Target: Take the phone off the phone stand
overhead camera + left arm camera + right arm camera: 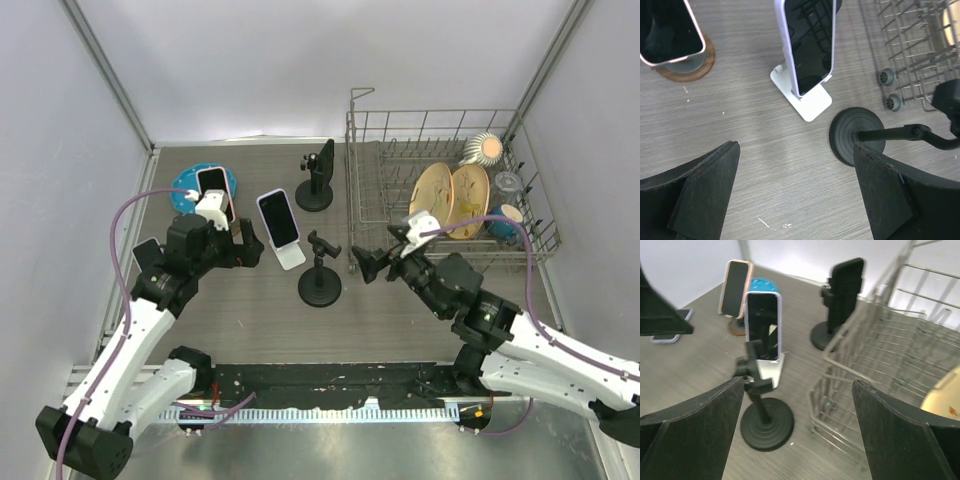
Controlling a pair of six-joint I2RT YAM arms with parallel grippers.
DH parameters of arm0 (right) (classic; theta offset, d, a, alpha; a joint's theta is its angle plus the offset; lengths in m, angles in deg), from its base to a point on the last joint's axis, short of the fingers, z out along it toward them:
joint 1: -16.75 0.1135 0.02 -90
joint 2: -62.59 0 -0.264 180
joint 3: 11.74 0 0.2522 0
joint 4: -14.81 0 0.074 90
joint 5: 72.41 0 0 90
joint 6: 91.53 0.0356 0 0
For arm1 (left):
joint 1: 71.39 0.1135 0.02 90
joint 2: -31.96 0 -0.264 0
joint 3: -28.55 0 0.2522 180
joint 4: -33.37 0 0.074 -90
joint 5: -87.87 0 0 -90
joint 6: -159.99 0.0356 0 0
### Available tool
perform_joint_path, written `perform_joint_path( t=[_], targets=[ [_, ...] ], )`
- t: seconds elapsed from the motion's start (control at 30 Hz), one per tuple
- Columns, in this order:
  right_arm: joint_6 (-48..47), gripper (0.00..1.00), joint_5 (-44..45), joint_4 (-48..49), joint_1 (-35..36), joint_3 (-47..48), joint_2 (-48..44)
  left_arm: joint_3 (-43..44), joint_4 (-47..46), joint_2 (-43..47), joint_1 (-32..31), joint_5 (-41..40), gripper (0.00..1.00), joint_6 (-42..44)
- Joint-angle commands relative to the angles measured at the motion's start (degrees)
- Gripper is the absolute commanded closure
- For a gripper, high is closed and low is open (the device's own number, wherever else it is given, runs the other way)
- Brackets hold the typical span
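Out from the near edge of the tabletop (250,310), the left tool (795,146) hangs with its fingers spread wide and nothing between them, left of centre. The right tool (799,382) is likewise wide apart and empty, near the middle, just in front of the dish rack (352,180). Between the two tools stands an empty black stand (320,288), its round base flat on the tabletop. Just beyond it and a little to the left, the white-cased phone (278,218) leans upright in its white stand (291,256), screen dark, touched by neither tool. By the left edge a dark phone (147,252) lies flat. Further back on the left, a pink-cased phone (214,190) rests on a round wooden base (687,65), with a blue plate (186,188) behind it. Towards the far edge, a black phone (324,158) sits on a second black stand (314,197), just beside the rack, which fills the far right corner and holds two tan plates (431,195) on edge.
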Motion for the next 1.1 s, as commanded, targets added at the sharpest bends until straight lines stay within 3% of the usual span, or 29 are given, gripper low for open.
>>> perform_joint_path(
  t=[0.0, 0.4, 0.5, 0.7, 0.9, 1.0, 1.07],
  targets=[
    [1.94, 0.06, -12.82, -12.04, -0.1, 11.83, 7.34, -1.54, -5.39, 4.64, -0.18, 4.32, 0.0, 5.06],
    [2.83, 0.06, -17.39, -30.25, -0.19, 37.15, 32.9, -4.69, -1.17, 18.78, -0.18, -4.1, 0.0, 13.34],
    [2.83, 0.07, -17.23, -32.8, -0.19, 41.03, 38.45, -8.91, -5.29, 23.18, -0.09, -5.52, 0.0, 12.37],
    [2.21, 0.09, -16.0, -37.37, -0.54, 45.61, 45.76, -8.48, -4.78, 25.83, -0.18, -7.19, 0.0, 11.31],
    [1.6, 0.16, -15.38, -39.84, -0.72, 47.55, 50.16, -8.66, -4.25, 28.11, -0.71, -7.8, 0.0, 11.05],
    [1.51, 0.26, -14.59, -40.37, -1.07, 47.72, 51.3, -8.66, -4.16, 28.47, -0.88, -7.89, 0.0, 10.96],
    [1.33, 0.4, -13.89, -40.9, -1.51, 48.07, 51.74, -8.75, -4.25, 28.64, -0.97, -7.98, 0.0, 11.05]
  ],
)
